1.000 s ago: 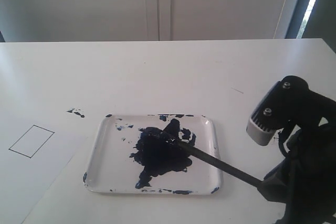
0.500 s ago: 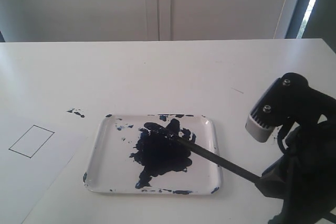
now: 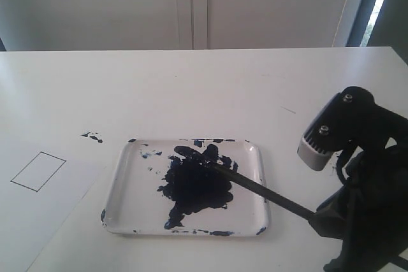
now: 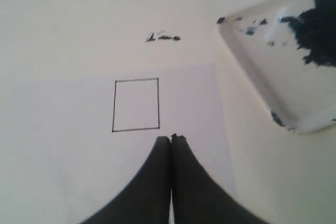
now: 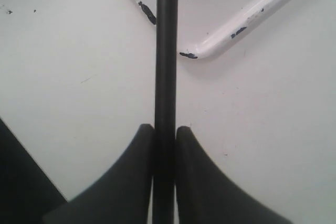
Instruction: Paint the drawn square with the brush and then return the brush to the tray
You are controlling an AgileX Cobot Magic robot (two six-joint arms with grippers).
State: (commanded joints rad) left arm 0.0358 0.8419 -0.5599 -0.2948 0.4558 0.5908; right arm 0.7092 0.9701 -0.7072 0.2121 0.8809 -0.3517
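Held almost still at the blot (image 3: 194, 189) in the tray (image 3: 134, 189), the brush (image 3: 268, 194), clenched in the right hand (image 5: 165, 129), should lift clear before crossing to the unpainted drawn square (image 3: 38, 171).

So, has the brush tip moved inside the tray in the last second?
Barely. The brush tip has stayed about in place: it still rests at the upper part of the paint blot.
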